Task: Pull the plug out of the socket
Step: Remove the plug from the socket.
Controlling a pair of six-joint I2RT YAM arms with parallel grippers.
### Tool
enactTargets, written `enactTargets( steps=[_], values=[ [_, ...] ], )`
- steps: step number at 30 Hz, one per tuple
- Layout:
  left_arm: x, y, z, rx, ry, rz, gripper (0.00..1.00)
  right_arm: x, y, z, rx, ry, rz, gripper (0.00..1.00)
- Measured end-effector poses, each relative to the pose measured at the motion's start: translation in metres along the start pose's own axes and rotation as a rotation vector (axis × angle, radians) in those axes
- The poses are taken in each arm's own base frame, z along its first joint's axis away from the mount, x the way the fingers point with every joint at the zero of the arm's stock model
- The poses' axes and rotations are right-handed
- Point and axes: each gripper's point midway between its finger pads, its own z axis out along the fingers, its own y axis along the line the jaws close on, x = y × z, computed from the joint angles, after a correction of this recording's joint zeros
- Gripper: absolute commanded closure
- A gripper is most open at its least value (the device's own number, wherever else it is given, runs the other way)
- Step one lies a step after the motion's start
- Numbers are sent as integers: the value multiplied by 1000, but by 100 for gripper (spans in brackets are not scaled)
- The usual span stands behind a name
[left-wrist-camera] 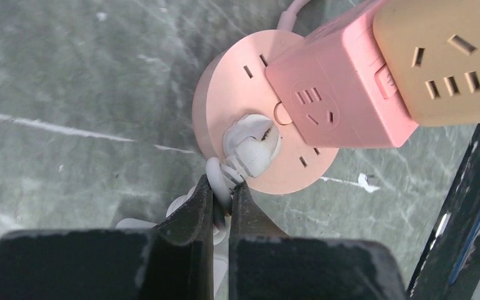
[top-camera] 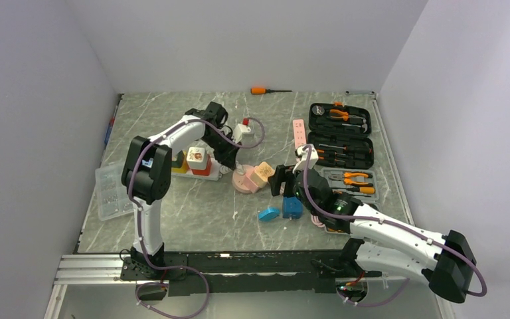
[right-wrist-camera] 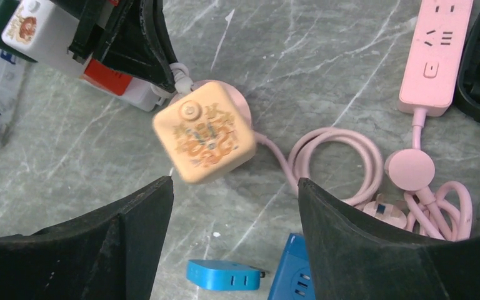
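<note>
A white plug (left-wrist-camera: 250,147) sits in the round pink socket (left-wrist-camera: 237,69) on the marble table. My left gripper (left-wrist-camera: 224,187) is shut on the plug's white cord (left-wrist-camera: 215,177), right where it leaves the plug body. A pink and tan cube adapter (left-wrist-camera: 375,69) is also on the socket, beside the plug. From above, the left gripper (top-camera: 229,163) reaches down at the socket's (top-camera: 244,181) left edge. My right gripper (right-wrist-camera: 234,184) hangs open just near of the cube (right-wrist-camera: 203,131), holding nothing; its place from above is (top-camera: 280,181).
Two blue adapters (right-wrist-camera: 224,275) (right-wrist-camera: 297,275) lie under the right gripper. A pink power strip (right-wrist-camera: 434,56) and its coiled cable (right-wrist-camera: 337,156) lie to the right. An open tool case (top-camera: 340,143), coloured blocks (top-camera: 196,159), a clear box (top-camera: 113,189) and a screwdriver (top-camera: 269,90) surround the area.
</note>
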Motion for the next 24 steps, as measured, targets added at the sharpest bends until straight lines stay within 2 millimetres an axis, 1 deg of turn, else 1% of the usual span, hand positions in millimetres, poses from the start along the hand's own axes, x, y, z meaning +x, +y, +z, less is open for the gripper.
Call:
enactTargets(
  steps=[2, 5, 9, 11, 13, 15, 20, 22, 24],
  values=[
    [-4, 7, -5, -26, -34, -58, 100, -5, 2, 1, 10, -4, 15, 26],
    [-9, 17, -14, -67, -76, -114, 100, -18, 9, 3, 18, -18, 35, 26],
    [-13, 30, -21, -119, -107, -173, 100, -38, 26, 5, 2, -42, 58, 26],
    [-11, 34, -21, -141, -106, -199, 100, -41, 35, 7, -8, -42, 55, 25],
    [-6, 36, -19, -154, -102, -224, 100, -36, 41, 11, -10, -25, 46, 25],
    [-2, 37, -16, -160, -104, -246, 100, -22, 42, 17, 1, 14, 30, 24],
    [1, 33, -14, -163, -111, -259, 99, 19, 31, 29, 66, 136, -16, 22],
    [0, 31, -12, -161, -110, -250, 94, 29, 27, 30, 83, 169, -25, 22],
    [1, 29, -10, -161, -108, -236, 84, 31, 26, 30, 88, 177, -19, 21]
  ],
)
